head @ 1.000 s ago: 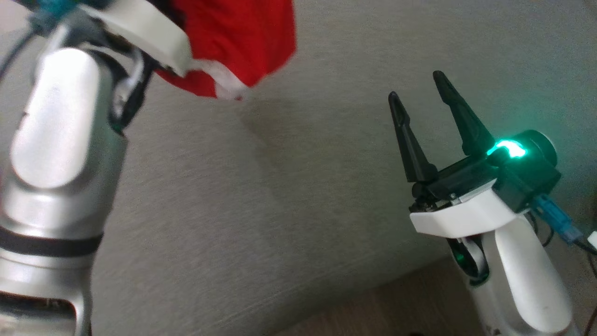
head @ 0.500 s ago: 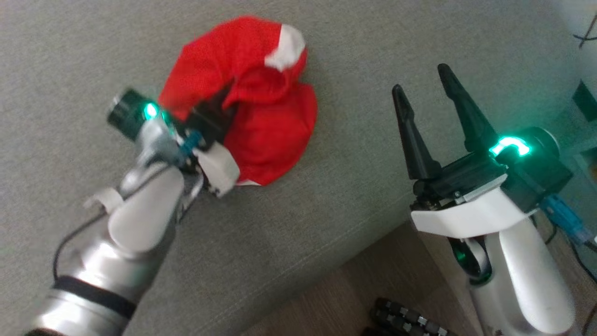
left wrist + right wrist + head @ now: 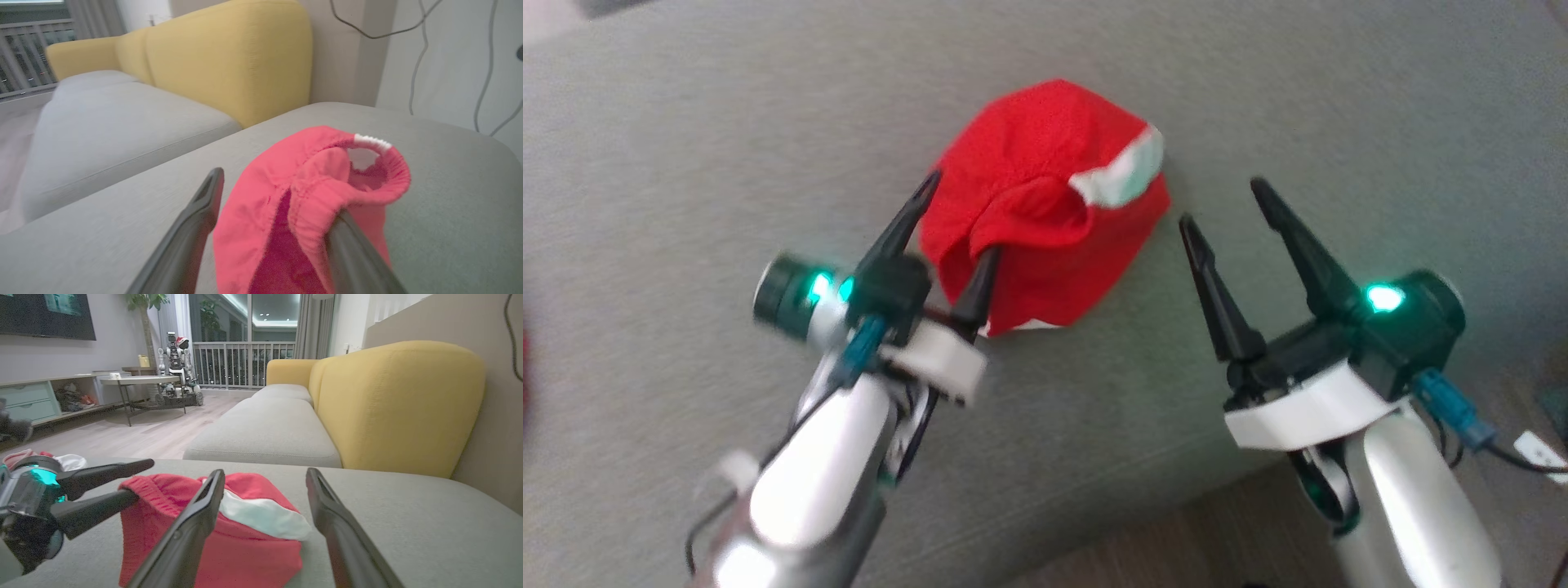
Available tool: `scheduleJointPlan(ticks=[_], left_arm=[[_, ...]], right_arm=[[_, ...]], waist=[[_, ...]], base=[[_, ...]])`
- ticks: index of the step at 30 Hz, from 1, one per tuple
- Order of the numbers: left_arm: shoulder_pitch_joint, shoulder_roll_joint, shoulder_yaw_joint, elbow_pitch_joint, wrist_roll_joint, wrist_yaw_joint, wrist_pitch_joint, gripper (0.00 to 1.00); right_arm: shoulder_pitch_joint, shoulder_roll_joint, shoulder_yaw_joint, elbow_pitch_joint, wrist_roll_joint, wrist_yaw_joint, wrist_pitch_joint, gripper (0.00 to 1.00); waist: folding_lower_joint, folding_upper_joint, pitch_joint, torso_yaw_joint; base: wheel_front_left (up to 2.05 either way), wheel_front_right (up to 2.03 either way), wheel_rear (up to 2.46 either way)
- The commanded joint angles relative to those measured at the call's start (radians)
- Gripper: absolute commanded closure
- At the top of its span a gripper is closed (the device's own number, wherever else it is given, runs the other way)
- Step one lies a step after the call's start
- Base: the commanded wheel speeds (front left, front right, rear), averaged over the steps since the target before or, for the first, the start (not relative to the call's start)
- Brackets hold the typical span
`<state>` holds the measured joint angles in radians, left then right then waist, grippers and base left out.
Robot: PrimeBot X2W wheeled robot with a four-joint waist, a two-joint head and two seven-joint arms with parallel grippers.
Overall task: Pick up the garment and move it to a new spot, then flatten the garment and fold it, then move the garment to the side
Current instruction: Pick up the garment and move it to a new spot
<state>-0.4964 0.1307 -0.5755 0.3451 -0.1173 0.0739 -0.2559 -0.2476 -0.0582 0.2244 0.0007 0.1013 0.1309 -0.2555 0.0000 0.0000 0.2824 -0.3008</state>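
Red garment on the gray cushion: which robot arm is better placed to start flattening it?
Left, probably. The left end effector is open with its fingers around a bunched edge of the red garment. The right end effector is open too, but sits beside the garment, apart.

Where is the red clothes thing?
In the head view, the red garment lies crumpled on the grey cushion, between the open left gripper at its left edge and the right gripper.

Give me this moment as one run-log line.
garment: crumpled on cushion, unflattened | left tool: open, one finger in a fold | right tool: open, beside garment, holding nothing
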Motion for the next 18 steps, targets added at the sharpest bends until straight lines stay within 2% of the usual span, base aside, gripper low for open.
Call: scheduleJointPlan(ticks=[1, 4, 10, 18], left_arm=[[0.019, 0.005, 0.054, -0.059, -0.015, 0.020, -0.006, 0.00], [0.119, -0.004, 0.095, -0.120, -0.047, 0.043, -0.006, 0.00], [0.289, -0.015, 0.160, -0.176, -0.120, 0.040, -0.006, 0.00], [0.445, 0.012, 0.218, -0.181, -0.165, 0.021, -0.005, 0.00]], right_arm=[[0.009, 0.008, 0.015, -0.019, -0.006, 0.000, -0.006, 0.00], [0.030, 0.008, 0.012, 0.015, -0.020, 0.000, -0.006, 0.00], [0.065, 0.008, -0.002, 0.072, -0.044, 0.000, -0.006, 0.00], [0.109, 0.008, -0.020, 0.098, -0.053, 0.000, -0.006, 0.00]], waist=[[0.0000, 0.0000, -0.077, 0.090], [0.0000, 0.0000, -0.119, 0.156], [0.0000, 0.0000, -0.176, 0.260], [0.0000, 0.0000, -0.226, 0.315]], base=[[0.00, 0.00, 0.00], [0.00, 0.00, 0.00], [0.00, 0.00, 0.00], [0.00, 0.00, 0.00]])
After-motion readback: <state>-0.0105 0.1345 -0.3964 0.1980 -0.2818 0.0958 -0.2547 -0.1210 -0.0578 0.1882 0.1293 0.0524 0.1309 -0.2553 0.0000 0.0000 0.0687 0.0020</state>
